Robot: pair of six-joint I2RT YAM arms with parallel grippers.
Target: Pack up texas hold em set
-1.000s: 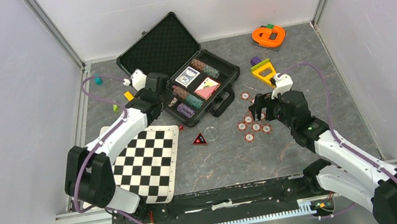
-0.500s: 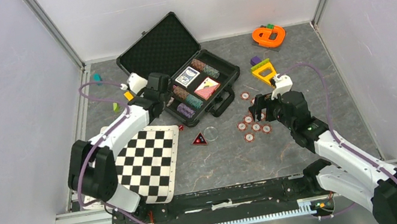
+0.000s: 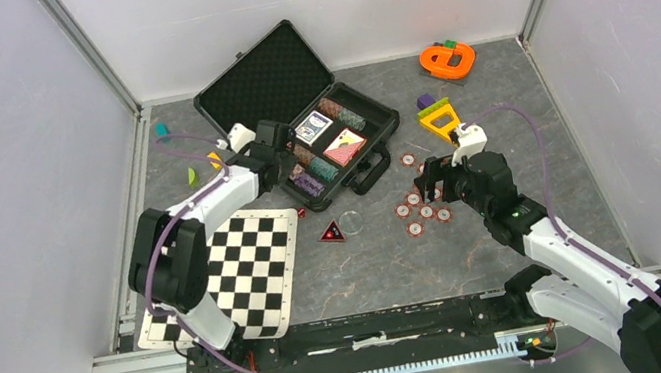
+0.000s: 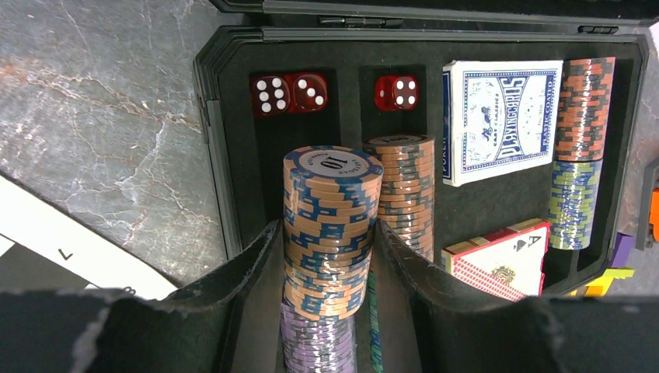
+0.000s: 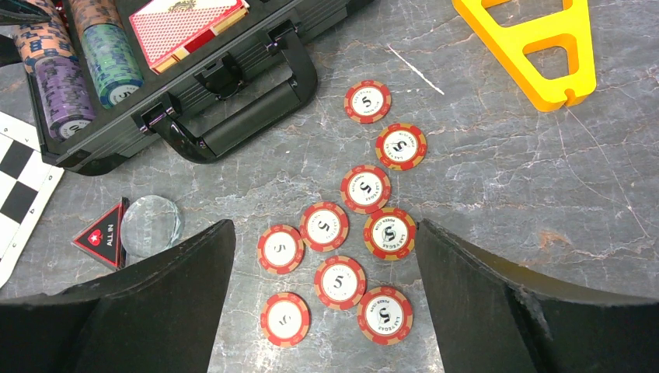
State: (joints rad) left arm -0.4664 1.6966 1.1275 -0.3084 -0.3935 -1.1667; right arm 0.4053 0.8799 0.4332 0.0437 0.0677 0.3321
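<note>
The black briefcase (image 3: 393, 118) lies open at the back, lid up, holding chip stacks, two card decks (image 4: 501, 116) and red dice (image 4: 287, 93). My left gripper (image 3: 287, 161) is inside the case, its fingers pressed on both sides of a tan-blue chip stack (image 4: 332, 225) that lies on purple chips. Several loose red-white chips (image 3: 422, 212) lie on the table right of the case handle (image 5: 249, 116). My right gripper (image 3: 428, 185) hovers over them, wide open and empty, with the chips (image 5: 339, 280) between its fingers.
A checkered mat (image 3: 244, 272) lies at front left. A red-black triangle marker (image 5: 101, 233) and a clear disc (image 5: 151, 225) sit near the handle. A yellow toy (image 3: 440, 119) and an orange toy (image 3: 447, 58) are at back right. Small coloured pieces (image 3: 162, 130) lie at far left.
My left gripper has moved down into the case with the chip stack. The right arm and loose chips have not moved.
</note>
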